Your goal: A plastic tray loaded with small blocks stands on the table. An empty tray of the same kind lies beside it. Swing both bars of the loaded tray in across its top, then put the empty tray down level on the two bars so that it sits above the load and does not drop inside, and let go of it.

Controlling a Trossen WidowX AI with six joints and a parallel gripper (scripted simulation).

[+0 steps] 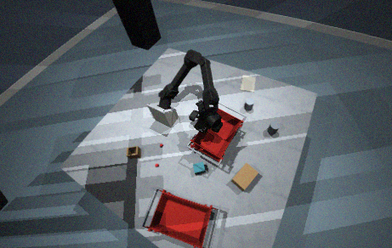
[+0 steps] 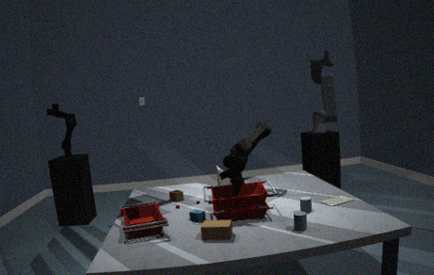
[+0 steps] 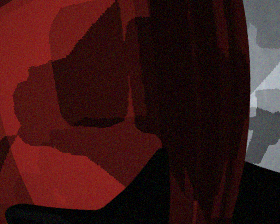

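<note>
Now — gripper (image 1: 214, 127) (image 2: 237, 189) clamped on upper red tray's (image 1: 226, 133) (image 2: 227, 192) wall.

The arm (image 1: 208, 78) (image 2: 250, 141) is matte black, with chunky rounded joints

Top view, on the surface (image 1: 292, 106) (image 2: 349, 226): upper tray (image 1: 211, 149) (image 3: 66, 185) approx. ctr., directly above lower tray (image 2: 239, 209) (ext. view); third tray (image 1: 181, 217) (image 2: 143, 229) btm., L of ctr.; block (image 1: 200, 168) (image 2: 197, 216) betw.; box (image 1: 245, 177) (image 2: 217, 231) lower R of ctr.; 2 cans (image 1: 272, 131) (image 2: 299, 221) R of stack; card (image 1: 248, 83) (image 2: 336, 201) upper R of ctr.
</note>
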